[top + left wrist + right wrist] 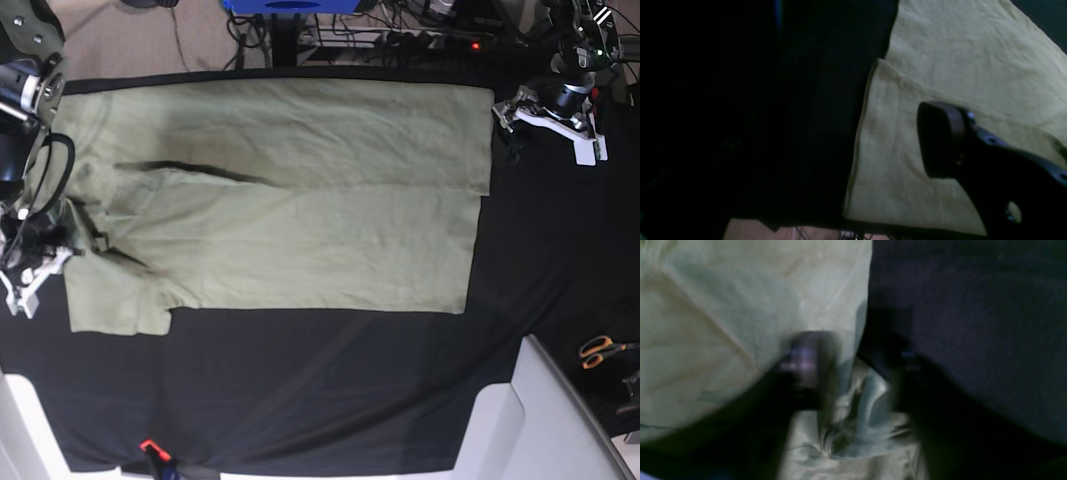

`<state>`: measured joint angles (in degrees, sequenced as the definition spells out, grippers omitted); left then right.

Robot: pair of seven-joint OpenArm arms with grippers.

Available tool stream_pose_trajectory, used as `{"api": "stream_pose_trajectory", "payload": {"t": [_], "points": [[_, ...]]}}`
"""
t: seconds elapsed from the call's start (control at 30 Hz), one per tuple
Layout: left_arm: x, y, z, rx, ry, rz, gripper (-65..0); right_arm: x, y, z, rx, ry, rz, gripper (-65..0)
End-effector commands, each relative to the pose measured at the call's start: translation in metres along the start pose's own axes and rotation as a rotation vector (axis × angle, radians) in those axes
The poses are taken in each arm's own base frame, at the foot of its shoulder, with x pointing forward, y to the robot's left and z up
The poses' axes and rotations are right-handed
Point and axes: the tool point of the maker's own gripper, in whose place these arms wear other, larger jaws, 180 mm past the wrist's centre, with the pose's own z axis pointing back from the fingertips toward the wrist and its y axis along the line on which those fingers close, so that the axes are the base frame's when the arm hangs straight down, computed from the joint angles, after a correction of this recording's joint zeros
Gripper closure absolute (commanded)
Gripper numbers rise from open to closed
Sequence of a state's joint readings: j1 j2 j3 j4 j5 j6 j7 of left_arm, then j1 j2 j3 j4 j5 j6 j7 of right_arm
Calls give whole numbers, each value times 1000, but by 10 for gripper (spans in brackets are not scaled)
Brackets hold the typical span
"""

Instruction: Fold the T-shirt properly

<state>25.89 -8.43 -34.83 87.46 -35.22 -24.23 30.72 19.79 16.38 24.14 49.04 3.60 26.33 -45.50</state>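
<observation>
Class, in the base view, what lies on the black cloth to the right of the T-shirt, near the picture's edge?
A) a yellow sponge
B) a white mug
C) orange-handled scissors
C: the scissors show orange handles against the black cloth.

A black cloth (330, 400) covered the tabletop and filled much of the base view's lower half. A pair of scissors with orange handles (603, 352) lay on it near the right edge of the frame. Pale, slanting strips stood out at the lower left and lower right, and a small red-and-black object (158, 455) sat at the bottom, left of centre. Something bright blue (290, 5) showed at the top centre.
</observation>
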Motion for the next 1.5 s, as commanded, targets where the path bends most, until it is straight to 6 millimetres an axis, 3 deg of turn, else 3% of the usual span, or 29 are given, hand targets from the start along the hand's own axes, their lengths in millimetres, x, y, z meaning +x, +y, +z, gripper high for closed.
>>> {"api": "stream_pose_trajectory", "payload": {"t": [0.0, 0.03, 0.07, 0.23, 0.37, 0.57, 0.67, 0.77, 0.97, 1.0, 1.07, 1.27, 1.47], "points": [[12, 0, 2, -8, -38, -9, -578, 21, -9, 10, -19, -49, 6, -102], [12, 0, 2, -8, -38, -9, -578, 21, -10, 10, -20, -48, 4, -29], [12, 0, 2, -8, -38, -9, -578, 21, -10, 10, -20, -49, 4, 0], [36, -8, -14, -8, -73, -64, -578, 21, -10, 10, -19, -52, 8, -3], [67, -13, -49, 51, -12, -186, -578, 23, -8, 9, -14, -71, 6, -2], [96, -32, -106, 6, 76, -94, -583, 17, -2, 4, -3, -81, 5, -2], [84, -42, -129, -32, 134, -19, -581, 17, 1, 4, 3, -82, 5, -2], [56, -58, -148, -76, 236, -2, -579, 17, 2, 3, 5, -82, 5, -2], [21, -82, -160, -129, 293, -43, -574, 17, 0, 4, 2, -82, 5, -2], [17, -86, -161, -136, 298, -39, -559, 17, 0, 4, 2, -82, 5, -2], [8, -86, -160, -136, 312, -31, -457, 17, 0, 4, 2, -82, 5, -2], [9, -82, -160, -129, 283, -28, 0, 18, 0, 4, 1, -85, 6, -2], [17, -75, -158, -117, 268, -40, 0, 18, 1, 4, 3, -85, 7, -2]]}}
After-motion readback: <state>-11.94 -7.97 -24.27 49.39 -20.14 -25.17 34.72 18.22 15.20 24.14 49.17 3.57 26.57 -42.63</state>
